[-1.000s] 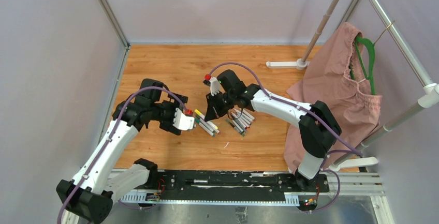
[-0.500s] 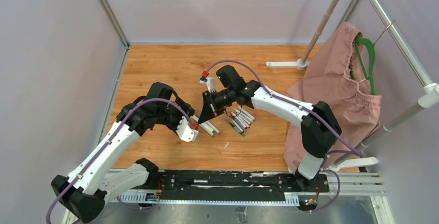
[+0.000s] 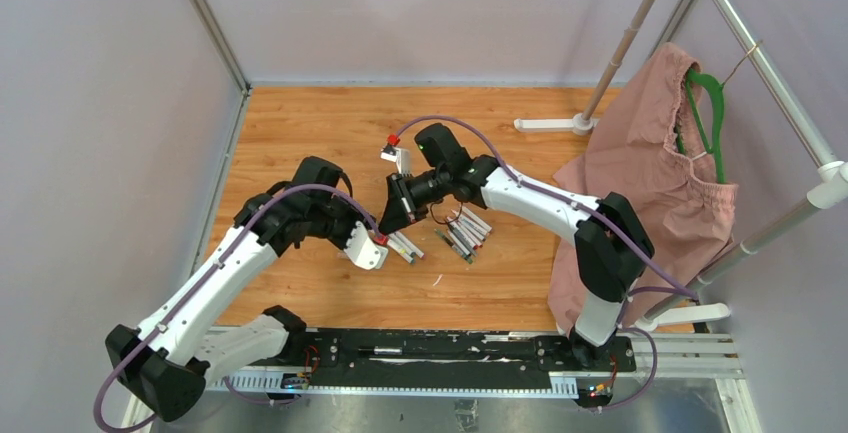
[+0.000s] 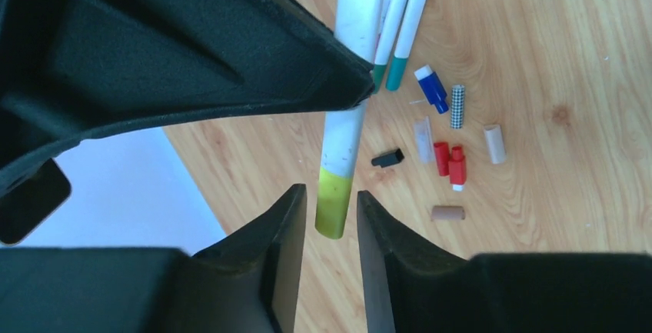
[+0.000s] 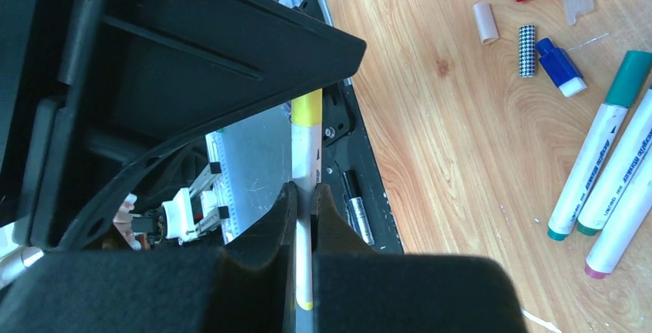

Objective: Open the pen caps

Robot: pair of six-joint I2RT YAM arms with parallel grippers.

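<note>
The wood-grain tabletop (image 4: 553, 48) carries loose pieces scattered around a blue cap (image 4: 432, 89). In the left wrist view, a black-and-white checkered cylinder (image 4: 457, 105) lies just right of the blue cap, and a cream cap (image 4: 494, 143) lies lower and farther right. Below the blue cap lie a clear cap (image 4: 423, 139), two red caps (image 4: 441, 158) side by side, a black cap (image 4: 387, 158) and, lowest, a brown cap (image 4: 447, 213). Just left of the blue cap end two white markers (image 4: 413, 21), tipped green and teal.

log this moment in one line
step: uncap | right gripper: shut on marker | left gripper: open around yellow cap | cap: on
</note>
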